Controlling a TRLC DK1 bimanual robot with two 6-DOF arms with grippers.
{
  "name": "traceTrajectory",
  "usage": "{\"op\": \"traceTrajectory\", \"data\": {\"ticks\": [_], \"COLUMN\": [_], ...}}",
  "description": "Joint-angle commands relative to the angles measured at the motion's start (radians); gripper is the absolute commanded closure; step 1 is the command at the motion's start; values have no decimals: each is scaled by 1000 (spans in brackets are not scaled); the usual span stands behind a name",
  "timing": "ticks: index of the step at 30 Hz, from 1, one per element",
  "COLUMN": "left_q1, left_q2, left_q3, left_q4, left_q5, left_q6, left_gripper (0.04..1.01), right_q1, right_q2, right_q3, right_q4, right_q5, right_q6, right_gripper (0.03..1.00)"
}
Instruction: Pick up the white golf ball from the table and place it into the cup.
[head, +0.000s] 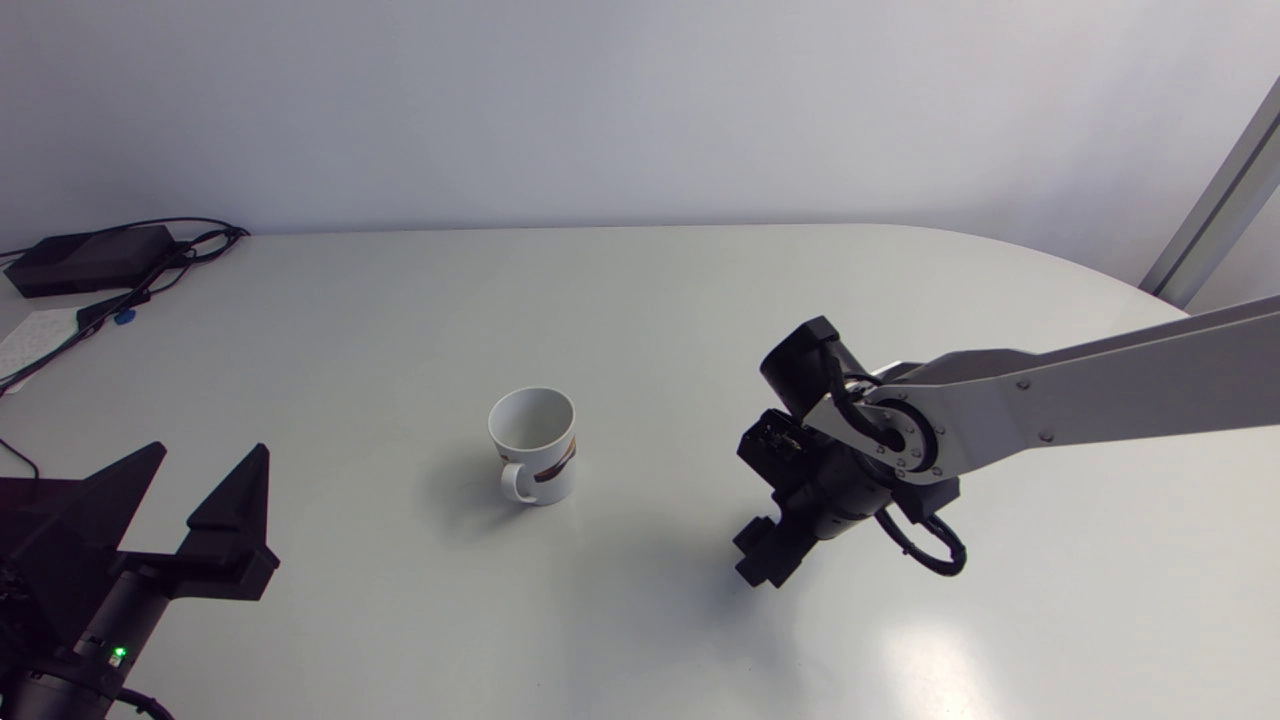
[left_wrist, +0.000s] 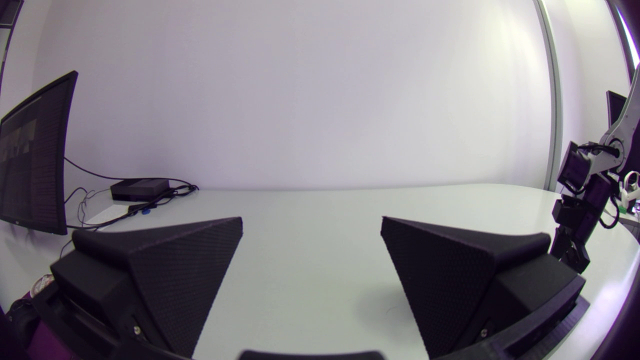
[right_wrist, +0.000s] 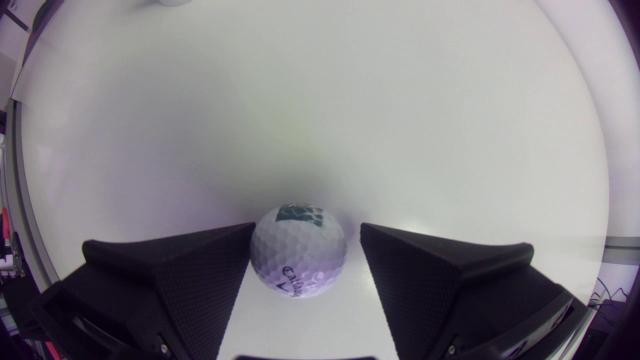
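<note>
A white cup (head: 532, 440) with a handle stands upright near the middle of the bench (head: 640, 290). At the cup's 4 o'clock, the right gripper (right_wrist: 306, 229) points down at the bench. Its fingers are parted around the white golf ball (right_wrist: 298, 257), which rests on the surface close against one finger, with a gap to the other. At the cup's 8 o'clock, the left gripper (head: 212, 455) sits wide open, holding nothing.

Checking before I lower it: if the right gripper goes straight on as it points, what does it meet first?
Likely the table: the golf ball sits between the right gripper's open fingers; height unclear.
</note>
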Motion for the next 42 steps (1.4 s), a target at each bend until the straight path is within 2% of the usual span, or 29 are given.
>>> {"op": "traceTrajectory", "data": {"ticks": [1, 5, 6, 10, 17, 23, 26, 31, 38, 42], "left_q1": [2, 2, 2, 2, 2, 2, 2, 2, 2, 2], "left_q2": [-15, -15, -15, -15, -15, -15, -15, -15, -15, -15], "left_q3": [-21, -21, -21, -21, -21, -21, -21, -21, -21, -21], "left_q4": [8, 8, 8, 8, 8, 8, 8, 8, 8, 8], "left_q5": [3, 3, 3, 3, 3, 3, 3, 3, 3, 3], "left_q6": [-1, -1, -1, 0, -1, 0, -1, -1, -1, -1], "left_gripper": [52, 52, 52, 52, 52, 52, 52, 52, 52, 52], "right_q1": [0, 0, -1, -3, -3, 29, 57, 140, 206, 221], "right_q2": [-14, -20, -27, -70, -178, -185, -152, -58, 105, 164], "right_q3": [-24, -29, -33, -47, -24, 102, 180, 323, 498, 576], "right_q4": [13, 9, 13, 4, -51, -82, -90, -91, -80, -77], "right_q5": [9, 10, 10, 10, 10, 10, 10, 21, 20, 20], "right_q6": [18, 24, 26, 29, 29, 13, 9, 17, 27, 24], "right_gripper": [448, 487, 534, 592, 592, 592, 592, 592, 592, 592]}}
